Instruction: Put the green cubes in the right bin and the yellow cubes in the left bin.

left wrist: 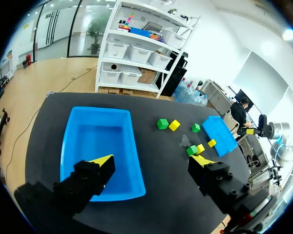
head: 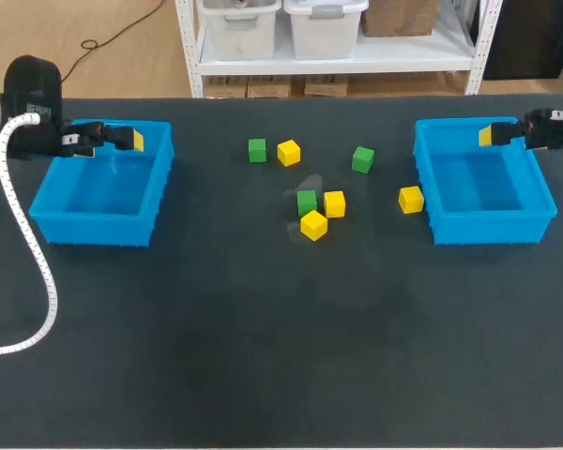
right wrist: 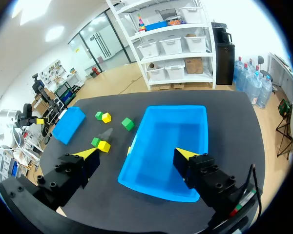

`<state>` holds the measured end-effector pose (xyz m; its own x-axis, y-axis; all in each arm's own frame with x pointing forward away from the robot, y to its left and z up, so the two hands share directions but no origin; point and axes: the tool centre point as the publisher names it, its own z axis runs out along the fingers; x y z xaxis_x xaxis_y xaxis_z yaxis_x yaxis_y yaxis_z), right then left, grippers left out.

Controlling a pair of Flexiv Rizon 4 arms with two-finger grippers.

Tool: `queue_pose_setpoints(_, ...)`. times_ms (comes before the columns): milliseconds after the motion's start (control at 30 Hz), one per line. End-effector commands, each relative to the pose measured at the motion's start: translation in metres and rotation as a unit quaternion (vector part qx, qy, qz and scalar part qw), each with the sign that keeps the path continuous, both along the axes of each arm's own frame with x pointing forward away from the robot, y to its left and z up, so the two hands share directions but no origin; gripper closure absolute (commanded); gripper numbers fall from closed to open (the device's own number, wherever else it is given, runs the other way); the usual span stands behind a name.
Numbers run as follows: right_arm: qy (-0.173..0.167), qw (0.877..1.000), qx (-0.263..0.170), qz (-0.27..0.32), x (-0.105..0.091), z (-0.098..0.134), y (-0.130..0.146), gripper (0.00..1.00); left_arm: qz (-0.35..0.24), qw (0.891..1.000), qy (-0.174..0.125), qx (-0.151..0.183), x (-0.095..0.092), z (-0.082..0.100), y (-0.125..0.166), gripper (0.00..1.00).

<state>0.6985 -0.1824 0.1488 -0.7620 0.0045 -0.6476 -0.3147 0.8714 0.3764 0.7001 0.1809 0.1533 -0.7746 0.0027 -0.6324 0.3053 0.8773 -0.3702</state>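
Head view: dark bench [head: 263, 356], with the left bin [head: 89, 230] at one end and the right bin [head: 493, 230] at the other. The left jaws hang over the left bin's far rim, the right jaws over the right bin's far rim. All seven cubes lie on the bench between the bins. The far green cube [head: 257, 150] is near the far yellow cube [head: 289, 152], and the lone green cube [head: 362, 159] stands apart. The middle green cube [head: 307, 202], middle yellow cube [head: 334, 203] and near yellow cube [head: 313, 225] form a cluster. The last yellow cube [head: 411, 199] sits just beside the right bin's outer wall. Left wrist view: the left jaws are spread wide, fingers [left wrist: 90, 178] gripping nothing, one over the left bin, with the cubes and right bin well ahead. Right wrist view: the right jaws are spread wide, fingers [right wrist: 205, 175] gripping nothing, one over the right bin, with the cubes ahead beside it and the left bin farthest off.
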Motion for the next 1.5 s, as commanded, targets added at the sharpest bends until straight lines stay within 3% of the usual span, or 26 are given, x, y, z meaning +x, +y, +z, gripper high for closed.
queue_pose_setpoints(33,0.0,1.0,0.0,0.001,0.0,0.0,-0.001,0.0,-0.004,1.0,-0.004,-0.006,0.0,-0.002,0.003,0.0)
queue_pose_setpoints(1067,0.0,1.0,0.0,0.001,0.0,0.0,-0.001,0.0,-0.004,1.0,-0.004,-0.006,0.0,-0.002,0.003,0.0)
queue_pose_setpoints(1500,-0.022,0.998,-0.044,0.028,0.022,0.018,0.037,0.0,-0.004,1.0,-0.004,-0.006,0.0,-0.002,0.003,0.0)
